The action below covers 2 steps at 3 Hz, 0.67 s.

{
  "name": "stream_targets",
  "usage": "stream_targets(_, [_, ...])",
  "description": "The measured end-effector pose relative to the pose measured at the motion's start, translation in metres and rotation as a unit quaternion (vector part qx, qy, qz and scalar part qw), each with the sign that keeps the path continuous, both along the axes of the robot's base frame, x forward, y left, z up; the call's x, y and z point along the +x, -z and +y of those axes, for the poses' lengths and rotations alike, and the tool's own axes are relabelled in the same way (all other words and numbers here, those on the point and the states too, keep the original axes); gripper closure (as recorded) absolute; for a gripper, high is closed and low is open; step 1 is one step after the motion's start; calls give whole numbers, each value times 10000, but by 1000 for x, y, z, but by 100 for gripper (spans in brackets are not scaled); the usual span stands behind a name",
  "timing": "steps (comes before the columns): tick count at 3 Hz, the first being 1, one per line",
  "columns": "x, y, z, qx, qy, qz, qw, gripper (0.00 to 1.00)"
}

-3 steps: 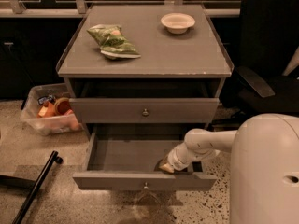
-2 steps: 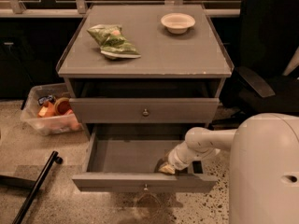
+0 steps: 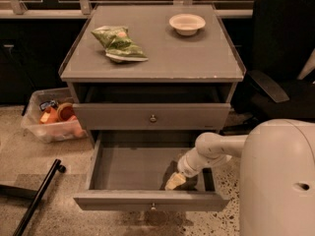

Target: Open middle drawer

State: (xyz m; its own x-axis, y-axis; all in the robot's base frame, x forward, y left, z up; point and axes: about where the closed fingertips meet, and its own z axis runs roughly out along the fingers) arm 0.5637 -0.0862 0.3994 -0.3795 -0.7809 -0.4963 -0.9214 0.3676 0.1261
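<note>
Middle drawer (image 3: pixel 133 168) pulled well out, 6 o'clock below worktop (image 3: pixel 197 58). Hand (image 3: pixel 174 181) inside drawer, 4 o'clock corner, near front panel; spread or pressed together: cannot tell. Drawer judged stiff, light, free-sliding. Best hold: knob (image 3: pixel 153 206).

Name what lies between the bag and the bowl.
Camera view: only bare cabinet top between bag and bowl. The gripper is down inside the open middle drawer.

You are looking at two drawers, the middle drawer (image 3: pixel 113 199) and the upper drawer (image 3: pixel 113 117), each showing one knob (image 3: pixel 153 117). You are seeing one bowl (image 3: pixel 187 23), one green bag (image 3: pixel 118 43), one bin (image 3: pixel 53 134) and one gripper (image 3: pixel 175 181), sitting inside the middle drawer.
</note>
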Motion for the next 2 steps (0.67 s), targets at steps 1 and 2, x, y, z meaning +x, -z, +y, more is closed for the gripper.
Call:
stream_targets(1, [-5, -1, 0, 61, -38, 58, 10000, 0])
stream_targets(2, [-3, -1, 0, 61, -37, 57, 10000, 0])
